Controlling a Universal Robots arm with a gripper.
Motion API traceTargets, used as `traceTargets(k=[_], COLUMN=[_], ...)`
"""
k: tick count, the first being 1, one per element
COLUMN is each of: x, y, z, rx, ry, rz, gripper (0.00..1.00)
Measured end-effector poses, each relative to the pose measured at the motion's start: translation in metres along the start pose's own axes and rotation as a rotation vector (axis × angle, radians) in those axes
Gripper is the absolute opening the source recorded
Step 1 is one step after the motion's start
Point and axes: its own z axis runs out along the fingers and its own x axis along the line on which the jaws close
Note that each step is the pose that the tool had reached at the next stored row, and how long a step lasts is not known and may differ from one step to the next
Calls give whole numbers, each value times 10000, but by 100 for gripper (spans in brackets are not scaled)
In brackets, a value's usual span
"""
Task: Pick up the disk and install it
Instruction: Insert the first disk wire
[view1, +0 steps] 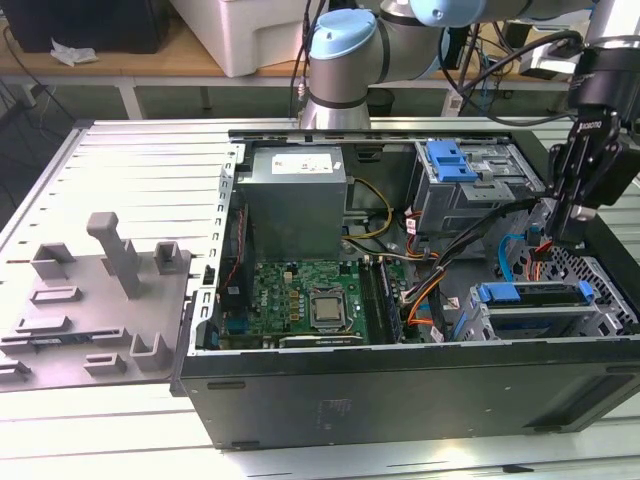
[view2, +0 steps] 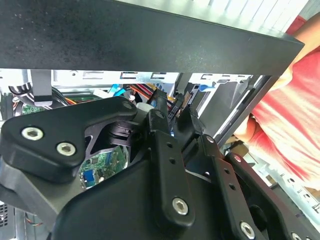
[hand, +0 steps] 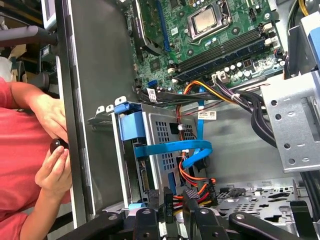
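One arm reaches into the open computer case (view1: 400, 390) in the exterior view, and its gripper (view1: 572, 235) hangs low at the case's end on the exterior view's right. Just below and beside the gripper, the disk (view1: 525, 293) lies in the lower drive cage (view1: 605, 320) with its blue carrier bracket about level with the cage top. It looks seated, or close to it. A blue data cable (view1: 505, 258) loops close beside the gripper.

In the second wrist view the gripper (view2: 174, 107) points in under the case's black wall towards a knot of cables. It is partly closed, but I cannot tell whether it is grasping something. A person's red sleeve (view2: 295, 115) is beyond the wall.

In the first wrist view the disk (hand: 131, 125) sits just ahead of the gripper (hand: 172, 200). The blue data cable (hand: 170, 148) is draped across the cage side, and red power wires (hand: 192, 176) run between the cage and the gripper. The person's hands (hand: 52, 150) wait outside the case.

To do this step well, I judge that any push on the disk should run square to the cage, with the gripper kept off the wires so that nothing snags or pulls loose.
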Motion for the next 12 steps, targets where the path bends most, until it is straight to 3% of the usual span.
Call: traceTargets(k=[7, 9, 12], x=[-9, -14, -21], y=[-1, 1, 4], z=[-1, -5, -9], rx=[12, 22, 33], ry=[72, 121, 179], rz=[15, 27, 38], gripper=[33, 18, 17])
